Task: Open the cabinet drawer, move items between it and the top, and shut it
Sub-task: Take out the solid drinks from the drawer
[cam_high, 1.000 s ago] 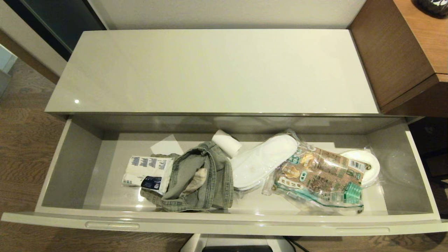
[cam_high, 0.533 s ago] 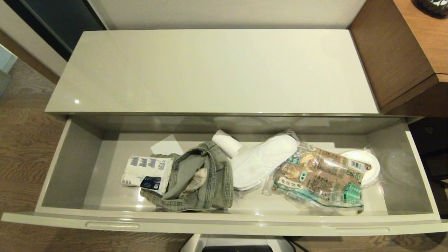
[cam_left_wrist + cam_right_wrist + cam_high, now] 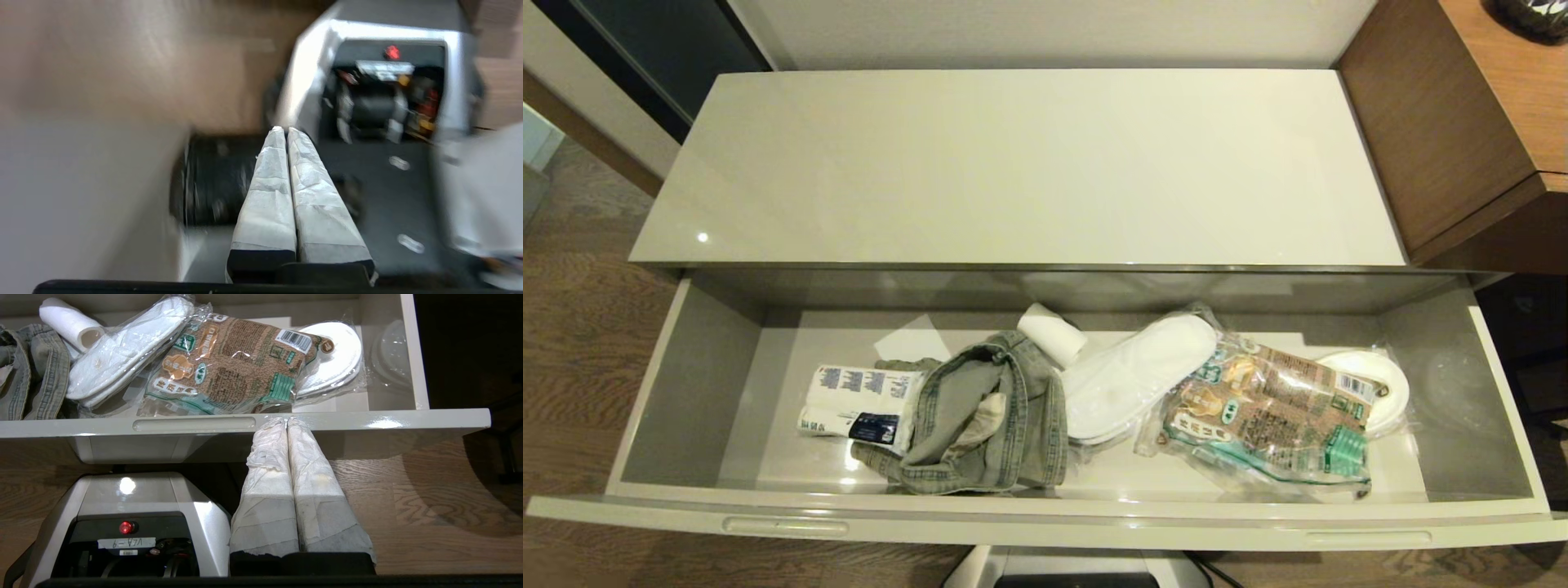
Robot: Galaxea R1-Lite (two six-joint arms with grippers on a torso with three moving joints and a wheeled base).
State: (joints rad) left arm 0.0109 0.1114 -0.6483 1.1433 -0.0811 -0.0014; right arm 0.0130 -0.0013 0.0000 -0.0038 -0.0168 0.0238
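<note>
In open drawer [image 3: 1486,384], blue-printed white pack [image 3: 858,406], brown crinkly bag [image 3: 1266,412]

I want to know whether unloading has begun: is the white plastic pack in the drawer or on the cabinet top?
In the drawer. The white plastic pack lies on its floor beside the denim garment.

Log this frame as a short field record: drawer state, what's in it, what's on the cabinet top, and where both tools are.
drawer: pulled-out cream drawer, open
white pack: white plastic pack with blue print, in the drawer, left of the faded denim garment
snack bag: clear crinkly bag with brown contents, in the drawer, right of the white slippers in clear wrap
cabinet top: glossy cream-beige surface, nothing on it
left tool: shut, low by the robot's base
right tool: shut, below the drawer front
</note>
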